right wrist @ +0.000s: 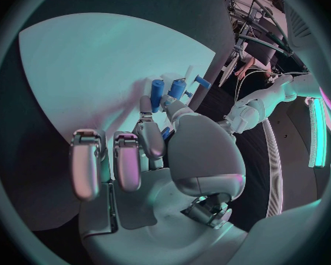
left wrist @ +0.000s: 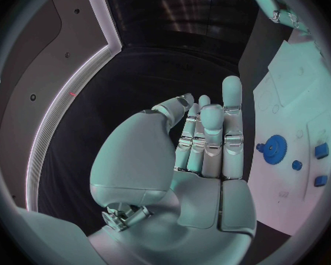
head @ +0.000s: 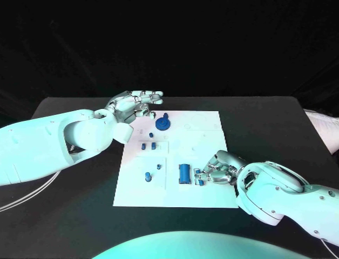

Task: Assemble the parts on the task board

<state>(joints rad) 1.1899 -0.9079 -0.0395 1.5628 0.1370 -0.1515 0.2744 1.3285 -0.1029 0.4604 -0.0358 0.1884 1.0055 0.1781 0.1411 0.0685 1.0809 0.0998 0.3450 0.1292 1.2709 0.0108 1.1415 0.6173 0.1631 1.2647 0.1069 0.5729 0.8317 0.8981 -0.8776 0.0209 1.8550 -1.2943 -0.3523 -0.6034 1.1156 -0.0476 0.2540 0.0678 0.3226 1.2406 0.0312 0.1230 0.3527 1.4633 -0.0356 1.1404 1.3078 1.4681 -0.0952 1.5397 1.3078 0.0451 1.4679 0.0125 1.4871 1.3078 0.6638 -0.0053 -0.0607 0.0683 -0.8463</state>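
— The left hand [head: 135, 103]: what has it got?

— Nothing. It hovers over the far left corner of the task board [head: 204, 189], fingers straightened and close together, the palm bare in its own wrist view. A blue gear [head: 163, 123] stands on the board just beside it, apart from the fingers.

— And the right hand [head: 218, 168]?

— Over the board's near right part, fingers curled inward. A blue cylinder [head: 185, 173] lies just beside the fingertips, on the side toward the left arm. In the right wrist view a small blue piece [right wrist: 166, 133] sits between thumb and fingers, but whether it is pinched cannot be told.

— The other parts?

— Several small blue pieces [head: 148, 145] lie on the board between the two hands, touched by neither
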